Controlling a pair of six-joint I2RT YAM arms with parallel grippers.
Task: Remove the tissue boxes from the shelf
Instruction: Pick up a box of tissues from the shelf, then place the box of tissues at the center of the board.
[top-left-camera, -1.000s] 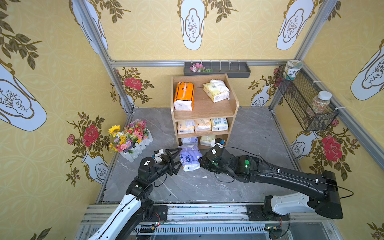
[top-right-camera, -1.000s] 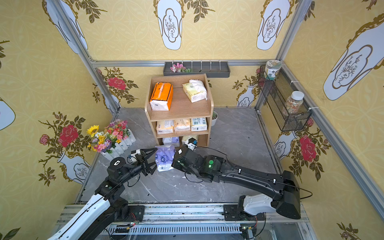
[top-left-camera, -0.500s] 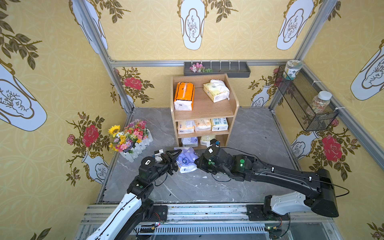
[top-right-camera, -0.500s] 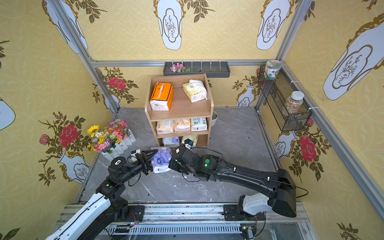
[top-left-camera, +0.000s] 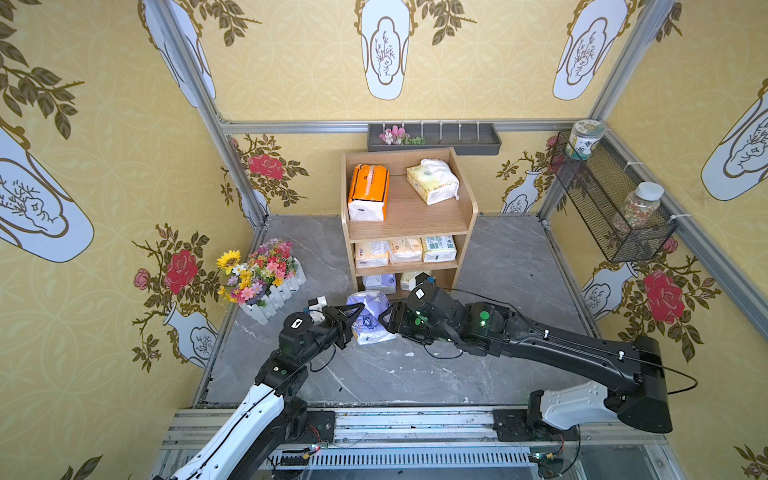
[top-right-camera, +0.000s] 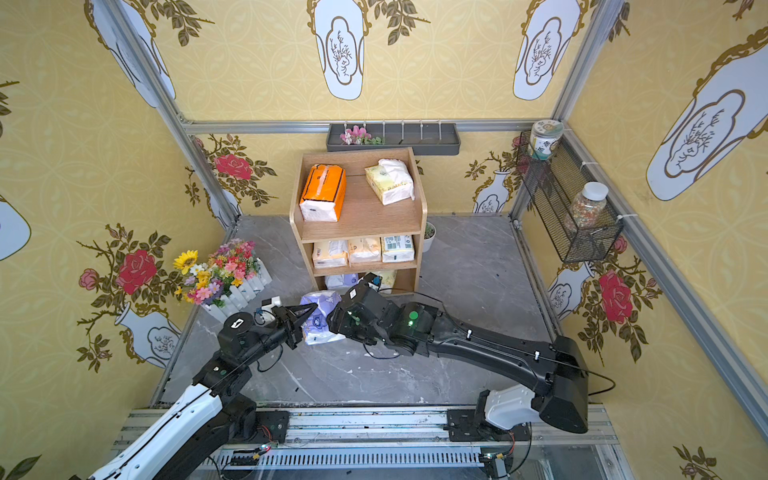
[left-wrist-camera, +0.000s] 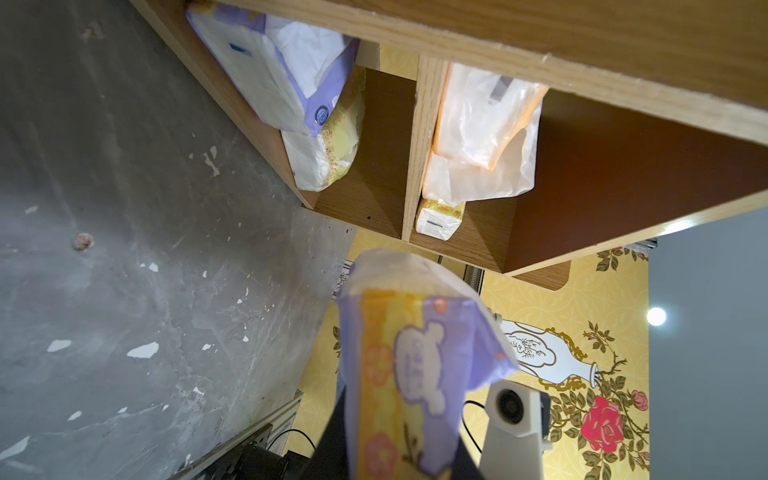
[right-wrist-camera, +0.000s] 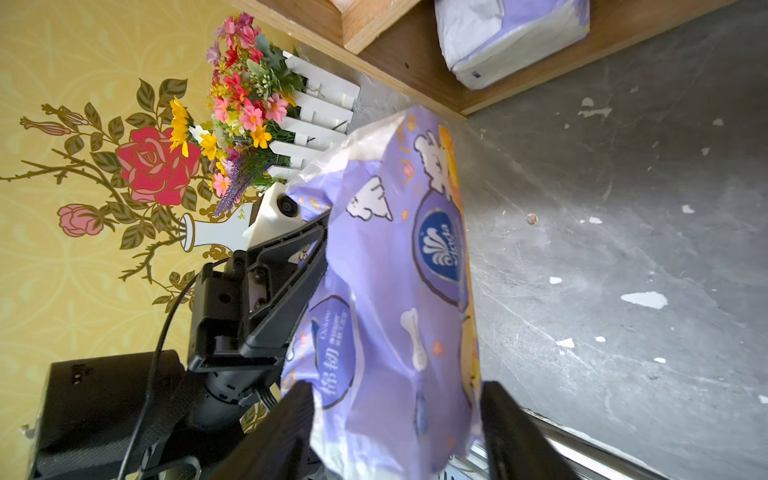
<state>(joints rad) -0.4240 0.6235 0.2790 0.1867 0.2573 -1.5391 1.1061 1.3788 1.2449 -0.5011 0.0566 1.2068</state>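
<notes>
Lavender tissue pack (top-left-camera: 369, 319) sits between both claws, clear of shelf (top-left-camera: 409, 216), just in front of its bottom tier. Left claw (top-left-camera: 352, 314) pinched on pack's left side; right claw (top-left-camera: 388, 321) spread, straddling pack's right side, not gripping. Pack's long axis runs crosswise to both claws. Left carries; right likely backs straight out.

Yellow patterned walls (top-left-camera: 291, 62), printed with pale vases and red roses, close in a grey marbled surface (top-left-camera: 374, 374) flecked with white chips. A dark grey tray (top-left-camera: 457, 143) hangs below a metal bar (top-left-camera: 291, 126) across the back wall, with pink flowers in its left end. Right of the tray, a black wire basket (top-left-camera: 602, 216) on the side wall holds two jars (top-left-camera: 636, 205). Left of the tray and nearer the camera, a white picket box of bright flowers (top-left-camera: 266, 274) stands on the surface beside the wall
</notes>
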